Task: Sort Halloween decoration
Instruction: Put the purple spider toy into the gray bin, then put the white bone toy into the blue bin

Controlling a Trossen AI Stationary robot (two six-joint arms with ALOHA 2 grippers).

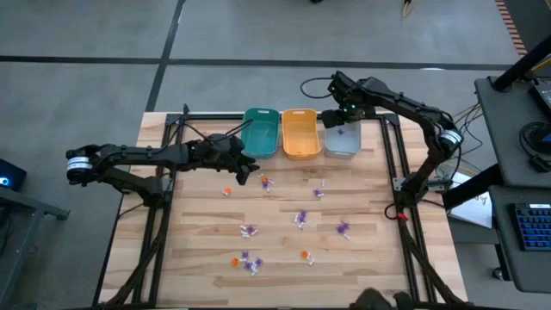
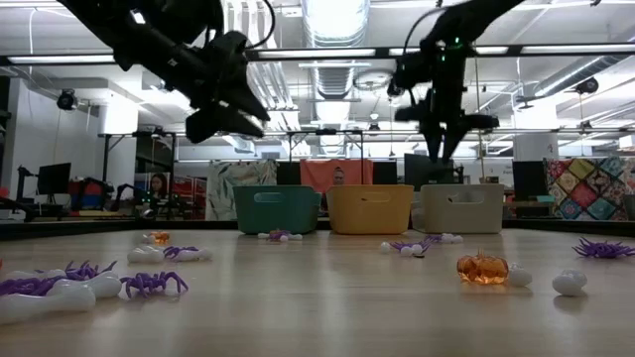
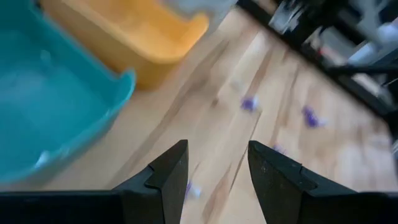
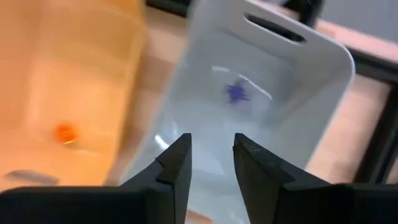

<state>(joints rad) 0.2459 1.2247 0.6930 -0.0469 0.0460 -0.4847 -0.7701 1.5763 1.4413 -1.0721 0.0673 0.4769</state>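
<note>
While your right gripper (image 4: 211, 165) hovers parted and empty over the grey plastic bin (image 4: 323, 81), tiny orange, purple and white plastic trinkets (image 1: 300, 219) lie scattered on the wooden table (image 1: 370, 250); your left gripper (image 3: 217, 171) is parted and empty too. They look light and springy, so pinch each body.

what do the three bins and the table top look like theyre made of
Teal bin, orange bin and grey bin: probably moulded plastic, with smooth walls, rounded rims and a cut-out handle. The grey one looks slightly translucent. Table top: light wood planks with visible grain and seams, matte.
</note>
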